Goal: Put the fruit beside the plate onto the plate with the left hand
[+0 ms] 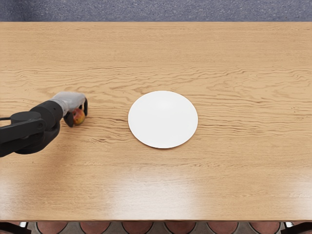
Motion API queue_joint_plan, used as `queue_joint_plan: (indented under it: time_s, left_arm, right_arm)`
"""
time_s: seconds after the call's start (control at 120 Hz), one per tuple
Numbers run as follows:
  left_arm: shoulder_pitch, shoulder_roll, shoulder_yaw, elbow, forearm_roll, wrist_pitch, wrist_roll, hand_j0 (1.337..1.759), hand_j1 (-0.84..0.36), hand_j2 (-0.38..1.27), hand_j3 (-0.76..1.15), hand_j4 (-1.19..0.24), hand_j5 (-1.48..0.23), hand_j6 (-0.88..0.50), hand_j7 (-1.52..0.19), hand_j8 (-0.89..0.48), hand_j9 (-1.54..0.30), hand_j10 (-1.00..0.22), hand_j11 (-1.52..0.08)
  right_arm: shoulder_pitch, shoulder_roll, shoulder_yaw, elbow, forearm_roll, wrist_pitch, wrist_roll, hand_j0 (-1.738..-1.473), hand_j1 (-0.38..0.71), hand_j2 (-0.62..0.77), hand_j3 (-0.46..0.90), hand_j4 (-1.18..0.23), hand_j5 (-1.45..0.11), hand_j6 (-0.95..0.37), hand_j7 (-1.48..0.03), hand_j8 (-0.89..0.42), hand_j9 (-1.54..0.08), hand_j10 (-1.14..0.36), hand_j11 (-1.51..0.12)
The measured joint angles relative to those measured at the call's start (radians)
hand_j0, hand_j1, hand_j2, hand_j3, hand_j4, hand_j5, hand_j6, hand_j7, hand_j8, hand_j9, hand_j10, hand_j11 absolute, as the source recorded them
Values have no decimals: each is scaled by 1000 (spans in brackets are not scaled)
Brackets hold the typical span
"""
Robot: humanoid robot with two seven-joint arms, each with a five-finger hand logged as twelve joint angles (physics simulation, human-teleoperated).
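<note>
**Spotter:** So, starting from the left edge of the table [234, 58], what do you have?

**Operator:** I have the left arm [29, 129] coming in low over that edge, about midway between the far and near edges. My left hand [74, 108] sits at its end, and the fruit [79, 116] is right under the palm, on the side towards the plate. It is a small, round, red-and-yellow thing, so there is no long axis for me to line up with.

**Spotter:** Is the hand closed on it?

**Operator:** I read it as grasping. The dark fingers [86, 105] curl down on either side of the fruit, with the fruit showing between them. I cannot tell whether it is off the wood or resting on it.

**Spotter:** And the plate?

**Operator:** The plate [163, 119] is white and bare, near the middle of the table, well apart from the hand and straight to its right. It lies level with the hand, neither nearer the far edge nor the near one. So I judge the carry to be a plain sideways sweep rightward after a small lift to clear the rim.

**Spotter:** Right arm?

**Operator:** I see nothing of it.
</note>
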Motion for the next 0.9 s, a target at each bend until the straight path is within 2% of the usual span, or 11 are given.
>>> queue_joint_plan:
  time_s: [0.058, 0.117, 0.375, 0.525, 0.633, 0.9]
  left_arm:
    - [0, 0, 0, 1, -2, -1, 0, 1647, -203, 103, 0, -693, -795, -510, -864, -600, -903, -655, -899]
    - [-1, 0, 1, 2, -5, -2, 0, 1646, -202, 144, -87, -700, -818, -511, -880, -599, -916, -662, -913]
    - [-57, -5, -6, 3, -29, -12, -1, 1652, -264, 321, -20, -677, -903, -494, -921, -592, -929, -684, -928]
    - [-115, -70, -8, 4, -57, -14, 0, 1654, -289, 360, -10, -656, -917, -476, -921, -581, -926, -689, -925]
    - [-135, -86, -10, 5, -70, -14, -1, 1654, -311, 393, -6, -641, -923, -471, -916, -575, -925, -687, -926]
    - [-179, -231, -28, 11, -77, -12, -1, 1655, -309, 385, -2, -648, -929, -472, -922, -570, -913, -684, -913]
  right_arm:
    - [0, 0, 0, 0, 0, 0, 0, -1658, -331, -3, 0, -15, -20, -15, -20, -15, -20, -15, -20]
    - [0, 0, 0, 0, 0, 0, 0, -1658, -331, -3, 0, -15, -20, -15, -20, -15, -20, -15, -20]
    - [0, 0, 0, 0, 0, 0, 0, -1658, -331, -3, 0, -15, -20, -15, -20, -15, -20, -15, -20]
    - [0, 0, 0, 0, 0, 0, 0, -1658, -331, -3, 0, -15, -20, -15, -20, -15, -20, -15, -20]
    - [0, 0, 0, 0, 0, 0, 0, -1658, -331, -3, 0, -15, -20, -15, -20, -15, -20, -15, -20]
    - [0, 0, -1, 0, 0, 0, 0, -1658, -331, -3, 0, -15, -20, -15, -20, -15, -20, -15, -20]
